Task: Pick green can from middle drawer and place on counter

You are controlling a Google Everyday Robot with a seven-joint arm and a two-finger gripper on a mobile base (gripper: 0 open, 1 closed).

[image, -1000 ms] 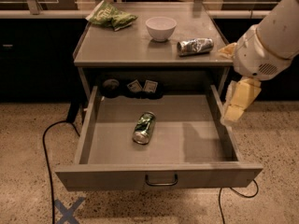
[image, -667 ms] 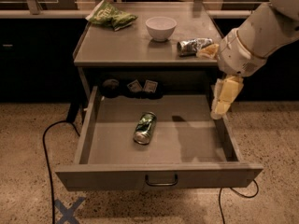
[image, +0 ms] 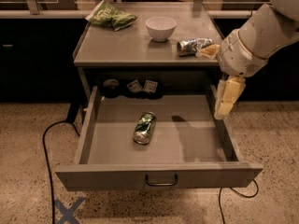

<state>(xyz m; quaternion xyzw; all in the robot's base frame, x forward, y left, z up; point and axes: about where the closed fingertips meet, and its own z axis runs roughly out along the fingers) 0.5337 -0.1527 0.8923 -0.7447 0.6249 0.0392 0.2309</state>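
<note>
The green can [image: 145, 127] lies on its side near the middle of the open middle drawer [image: 161, 174], its silver end toward the front. My gripper [image: 226, 99] hangs pointing down over the drawer's right wall, level with the can and well to its right, not touching it. The arm comes in from the upper right across the counter's right edge. The grey counter [image: 126, 45] lies above the drawer.
On the counter are a green chip bag [image: 110, 15], a white bowl [image: 160, 28] and a crushed silver can [image: 194, 45]. Dark items and small packets [image: 142, 86] sit at the drawer's back. A black cable [image: 46, 143] lies on the floor at left.
My gripper and arm have moved a little to the left, from outside the drawer's right side to above its right wall. The green can has not moved.
</note>
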